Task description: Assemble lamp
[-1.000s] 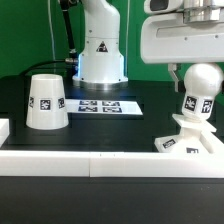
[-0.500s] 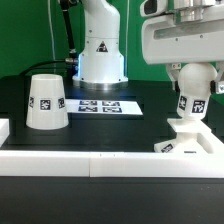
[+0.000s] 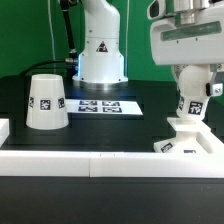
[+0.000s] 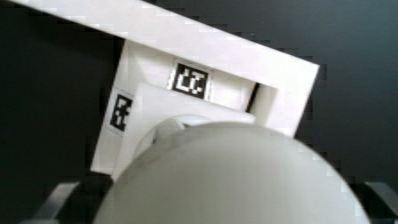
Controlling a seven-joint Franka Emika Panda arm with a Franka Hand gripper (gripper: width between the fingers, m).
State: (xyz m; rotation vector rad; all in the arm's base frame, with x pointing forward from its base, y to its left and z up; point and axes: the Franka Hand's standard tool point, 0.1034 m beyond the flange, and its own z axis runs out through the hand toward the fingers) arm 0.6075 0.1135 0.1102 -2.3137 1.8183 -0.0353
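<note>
The white round bulb (image 3: 194, 92) stands with its stem on the flat square base (image 3: 186, 142) at the exterior view's right, leaning slightly. My gripper (image 3: 196, 70) comes down from above and is shut on the bulb's top. In the wrist view the bulb (image 4: 222, 170) fills the space between my dark fingers (image 4: 71, 200), with the tagged base (image 4: 196, 85) beyond it. The tapered shade (image 3: 46, 101) stands mouth-down on the black table at the exterior view's left, far from my gripper.
The marker board (image 3: 110, 106) lies flat in the middle in front of the white robot pedestal (image 3: 101, 45). A white raised rail (image 3: 90, 160) runs along the table's near edge, with a small white block (image 3: 4, 128) at its left end.
My gripper has shifted a little toward the exterior view's left. The bulb has turned and stands a little more upright on the base. The shade has not moved.
</note>
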